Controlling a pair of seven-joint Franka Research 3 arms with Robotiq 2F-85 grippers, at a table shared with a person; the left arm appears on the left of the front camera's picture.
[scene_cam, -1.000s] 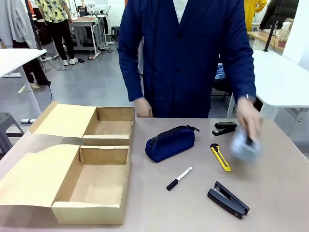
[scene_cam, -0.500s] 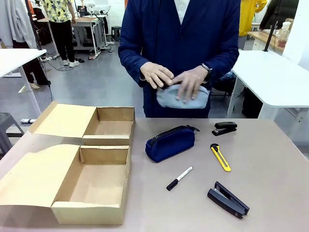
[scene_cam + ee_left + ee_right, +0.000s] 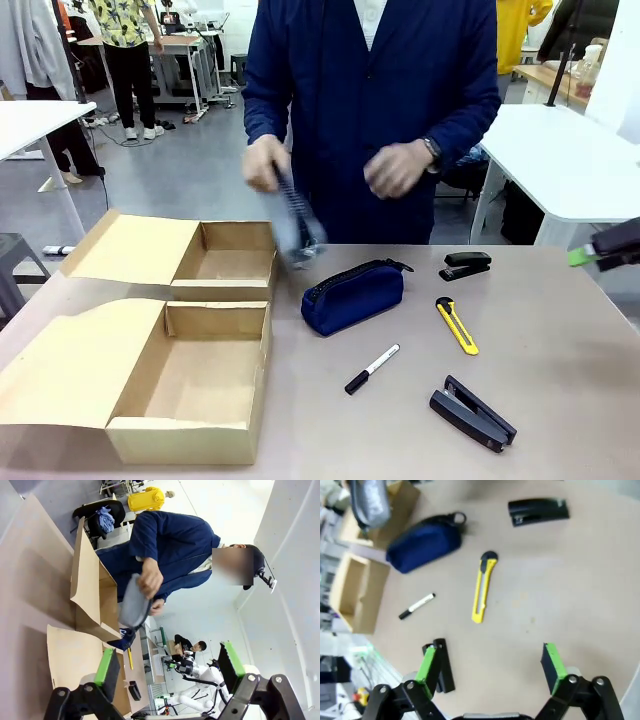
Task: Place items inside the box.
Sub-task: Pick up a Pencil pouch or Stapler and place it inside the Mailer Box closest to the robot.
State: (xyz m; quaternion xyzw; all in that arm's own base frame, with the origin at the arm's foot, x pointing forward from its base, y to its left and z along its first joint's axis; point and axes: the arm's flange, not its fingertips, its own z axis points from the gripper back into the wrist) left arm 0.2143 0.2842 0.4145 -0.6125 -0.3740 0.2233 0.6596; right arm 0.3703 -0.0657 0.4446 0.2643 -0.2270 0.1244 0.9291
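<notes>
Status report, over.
Left gripper, right gripper: jaws open, empty. Navy pouch, knife, marker, stapler on table. Near box, far box empty. Person's hand holds grey pouch by far box.

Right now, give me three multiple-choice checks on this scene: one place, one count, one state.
1. Where is the yellow utility knife?
A) between the far stapler and the near stapler
B) inside a box
C) on the floor
2. How many open cardboard boxes stand on the table?
A) one
B) two
C) three
3. The right gripper is:
A) shut on the knife
B) shut, holding nothing
C) open, holding nothing

1 A: it lies flat with one stapler beyond it and one nearer.
2 B: a near box and a far box, flaps open.
3 C: its green pads stand wide apart over bare table.
</notes>
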